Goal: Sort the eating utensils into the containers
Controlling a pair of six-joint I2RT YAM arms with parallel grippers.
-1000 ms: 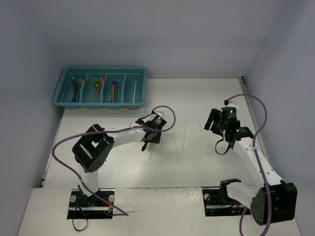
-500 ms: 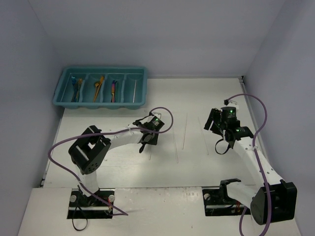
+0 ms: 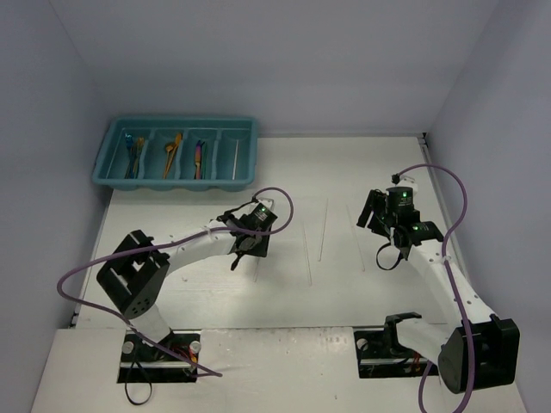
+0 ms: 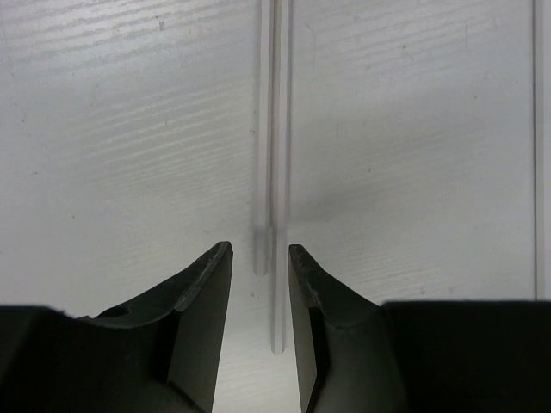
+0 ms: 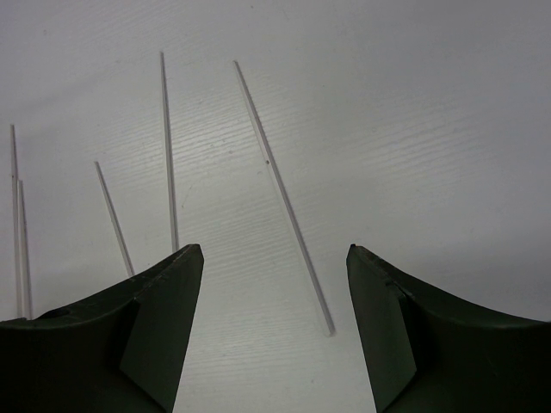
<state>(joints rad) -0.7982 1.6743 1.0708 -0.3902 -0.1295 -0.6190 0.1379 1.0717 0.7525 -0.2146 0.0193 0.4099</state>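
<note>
The teal cutlery tray (image 3: 245, 138) stands at the back left. Its compartments hold blue and gold utensils (image 3: 133, 155), orange ones (image 3: 172, 153), purple ones (image 3: 199, 158) and a pale stick (image 3: 235, 158). My left gripper (image 3: 238, 256) hangs low over the table, jaws narrowly open. In the left wrist view the gripper (image 4: 260, 249) straddles the near ends of two pale translucent sticks (image 4: 277, 172) lying side by side. My right gripper (image 3: 370, 215) is open and empty. In the right wrist view the gripper (image 5: 275, 251) hovers above another pale stick (image 5: 280, 194).
More pale sticks lie on the white table between the arms (image 3: 323, 228), (image 3: 308, 258), (image 3: 359, 245). The right wrist view shows several to the left (image 5: 169, 155), (image 5: 114, 219). Walls close in on the left, back and right.
My left arm has swung left and its gripper has moved left and slightly nearer. The right arm has not moved.
</note>
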